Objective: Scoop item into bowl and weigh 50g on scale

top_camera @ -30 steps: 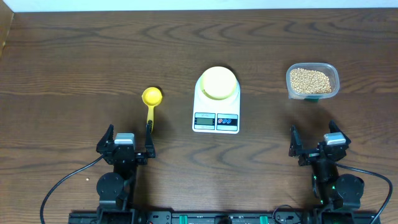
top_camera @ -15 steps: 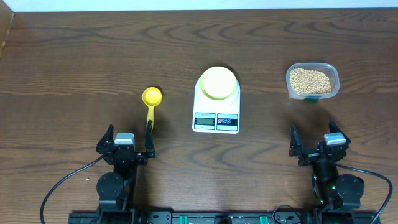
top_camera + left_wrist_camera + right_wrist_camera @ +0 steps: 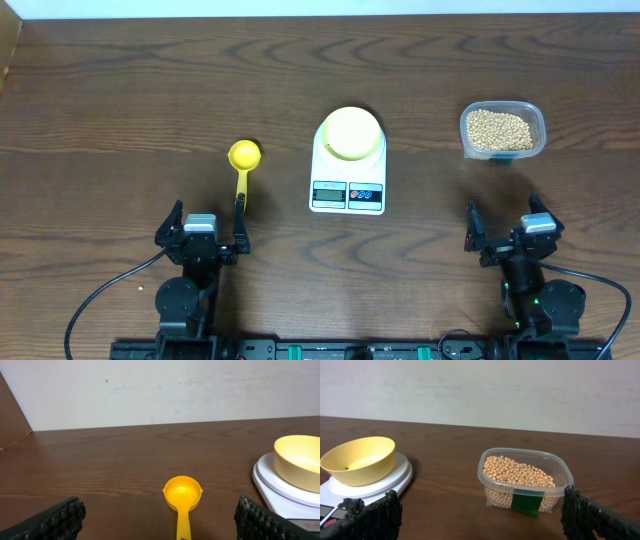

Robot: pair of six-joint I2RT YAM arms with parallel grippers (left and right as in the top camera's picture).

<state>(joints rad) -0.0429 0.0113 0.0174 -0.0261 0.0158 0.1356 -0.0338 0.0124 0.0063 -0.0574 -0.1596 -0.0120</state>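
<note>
The item (image 3: 520, 471), a loose heap of small tan grains, sits inside a clear rounded-square plastic container (image 3: 537, 125) on the right side of the dark wooden worktop (image 3: 120, 100). A green label (image 3: 526, 501) marks the container's near wall. None of the grains lie in the bowl (image 3: 351, 132). That pale-yellow bowl stands upright on the round platform of the white scale (image 3: 347, 190) at the middle of the worktop, well apart from the container. The scale's grey display and its round buttons face my side of the rig; I cannot read the display. A dark speck shows on the bowl's inner wall in the right wrist view.

To the left of the scale lies a yellow long-handled scoop (image 3: 243, 165), its round cup empty and pointing away from the arms. Its handle runs back toward the left hand (image 3: 209, 212) and ends close by one of that hand's fingers; I cannot tell whether they touch.

Both of my 2 hands rest low at the near edge. The left hand is spread wide and holds nothing, and its ribbed black fingers (image 3: 55, 520) frame the scoop in the left wrist view. The right hand (image 3: 503, 212) is equally wide and empty. In its wrist view it looks across at the container, with the bowl and scale off to the left. A pale wall (image 3: 480, 390) closes the far side.
</note>
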